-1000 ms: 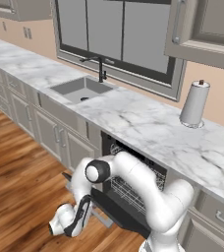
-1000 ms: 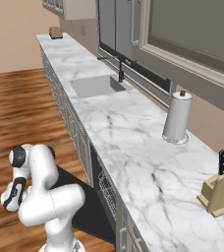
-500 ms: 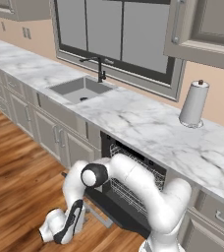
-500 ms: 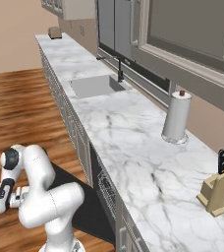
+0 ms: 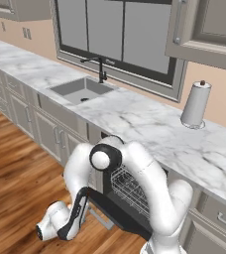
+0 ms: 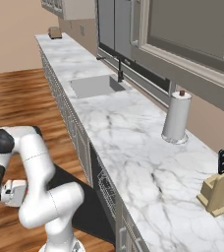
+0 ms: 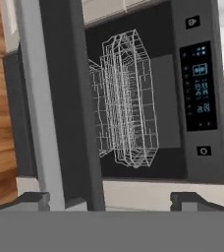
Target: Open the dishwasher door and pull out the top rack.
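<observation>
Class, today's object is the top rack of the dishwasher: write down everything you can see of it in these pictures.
The top rack is a shallow basket of thin light-grey wire woven in a grid, with see-through sides. It sits inside the dark dishwasher cavity, not yet drawn out over the door, with a second wire basket beside it. The dishwasher door lies folded down, open, in front of it. In the left base view the rack shows under the marble counter, partly behind the robot's arm. Nothing lies in it and the gripper is not touching it.
</observation>
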Controlling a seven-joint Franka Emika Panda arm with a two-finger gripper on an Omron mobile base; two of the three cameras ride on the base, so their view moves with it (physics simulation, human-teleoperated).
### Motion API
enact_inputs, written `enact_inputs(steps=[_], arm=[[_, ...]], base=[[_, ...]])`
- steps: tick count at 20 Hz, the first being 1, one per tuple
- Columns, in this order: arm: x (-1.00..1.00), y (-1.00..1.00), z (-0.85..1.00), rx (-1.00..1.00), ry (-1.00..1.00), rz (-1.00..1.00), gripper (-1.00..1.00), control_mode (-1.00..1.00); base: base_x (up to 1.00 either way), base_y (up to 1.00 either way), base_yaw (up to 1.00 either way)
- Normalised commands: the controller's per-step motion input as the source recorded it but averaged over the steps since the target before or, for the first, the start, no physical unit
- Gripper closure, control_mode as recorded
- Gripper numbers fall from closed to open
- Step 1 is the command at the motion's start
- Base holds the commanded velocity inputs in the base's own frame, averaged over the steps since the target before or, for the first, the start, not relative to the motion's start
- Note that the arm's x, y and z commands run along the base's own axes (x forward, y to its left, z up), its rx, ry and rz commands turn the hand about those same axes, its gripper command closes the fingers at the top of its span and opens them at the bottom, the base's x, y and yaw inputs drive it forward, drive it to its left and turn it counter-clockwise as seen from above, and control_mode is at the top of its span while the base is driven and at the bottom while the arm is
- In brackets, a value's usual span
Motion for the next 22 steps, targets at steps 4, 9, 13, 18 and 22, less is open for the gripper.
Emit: enact_inputs(steps=[4, 9, 13, 18, 22], arm=[[-0.22, -0.10, 1.00, 0.18, 0.00, 0.02, -1.00, -1.00], [-0.16, -0.07, 0.90, 0.22, 0.01, 0.00, -1.00, -1.00], [0.00, -0.37, 0.59, 0.14, 0.02, 0.00, -1.00, -1.00], [0.15, -0.50, 0.29, 0.05, 0.02, 0.00, -1.00, -1.00], [0.28, -0.53, 0.14, 0.01, 0.05, 0.00, -1.00, -1.00]], base=[[0.00, 0.00, 0.00], [0.00, 0.00, 0.00], [0.00, 0.00, 0.00], [0.00, 0.00, 0.00], [0.00, 0.00, 0.00]])
